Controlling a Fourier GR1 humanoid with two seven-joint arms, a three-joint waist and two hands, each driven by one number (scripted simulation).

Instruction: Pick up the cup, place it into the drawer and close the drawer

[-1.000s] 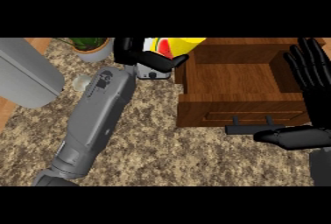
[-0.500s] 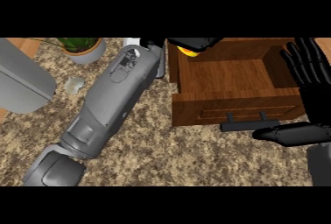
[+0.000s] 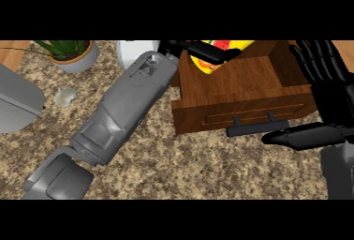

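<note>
The cup (image 3: 223, 52) is yellow with red and white markings and shows at the top edge, over the back left corner of the open wooden drawer (image 3: 249, 89). My left hand (image 3: 200, 49) is curled round it, black fingers across its side, and hides part of it. The grey left forearm runs diagonally up from the lower left. My right hand (image 3: 325, 79) is open beside the drawer's right wall, fingers pointing up, thumb (image 3: 304, 138) stretched left near the dark drawer handle (image 3: 257, 126).
A potted green plant (image 3: 75, 52) stands at the upper left. A white object (image 3: 135, 52) sits behind the left forearm. A grey appliance (image 3: 17, 101) fills the left edge, and a small pale object (image 3: 66, 95) lies near it on the speckled counter.
My left arm has swung right and carried the cup from left of the drawer to over its back left corner. The right hand has stayed by the drawer's right side.
</note>
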